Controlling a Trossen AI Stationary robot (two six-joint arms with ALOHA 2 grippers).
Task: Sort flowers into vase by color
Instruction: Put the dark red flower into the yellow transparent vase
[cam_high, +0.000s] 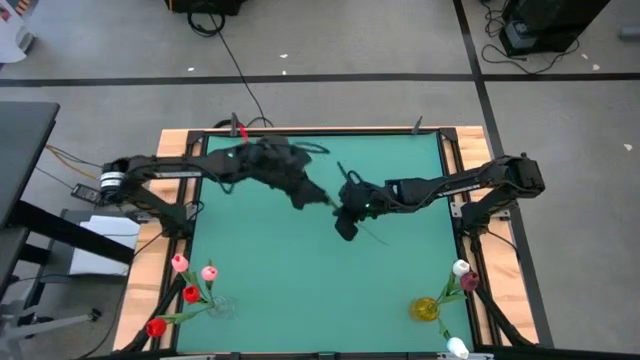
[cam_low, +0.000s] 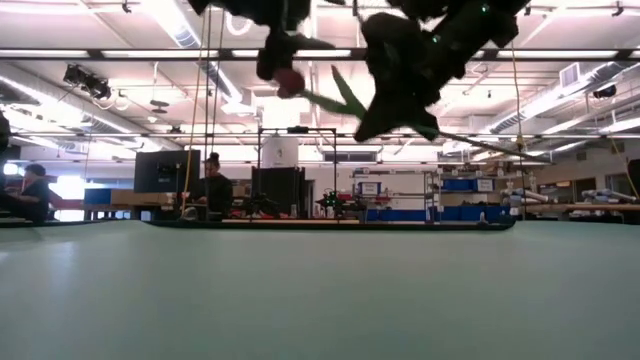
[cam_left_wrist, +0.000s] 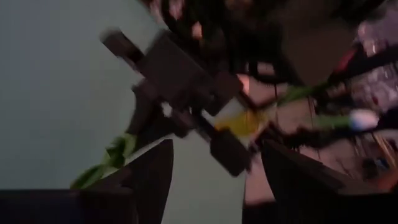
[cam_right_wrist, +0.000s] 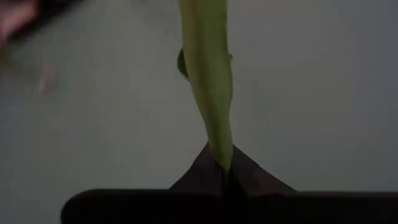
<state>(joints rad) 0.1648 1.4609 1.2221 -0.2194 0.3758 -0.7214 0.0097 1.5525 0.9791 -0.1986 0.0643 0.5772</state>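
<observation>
my right gripper (cam_right_wrist: 225, 163) pinched tight on a tulip's green stem (cam_right_wrist: 208, 74), held up off the green mat (cam_high: 300, 270) about mid-table, dark red head (cam_low: 290, 82) near my left gripper (cam_high: 300, 195), whose fingers (cam_left_wrist: 149, 174) are spread and empty, yellow vase (cam_high: 425, 309) well off at the mat's corner

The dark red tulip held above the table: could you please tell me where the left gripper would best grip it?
Probably the short stretch of stem between the head and the leaves, coming from the head's side. The right gripper is shut on the stem farther along, and the open left gripper faces it from that side.
</observation>
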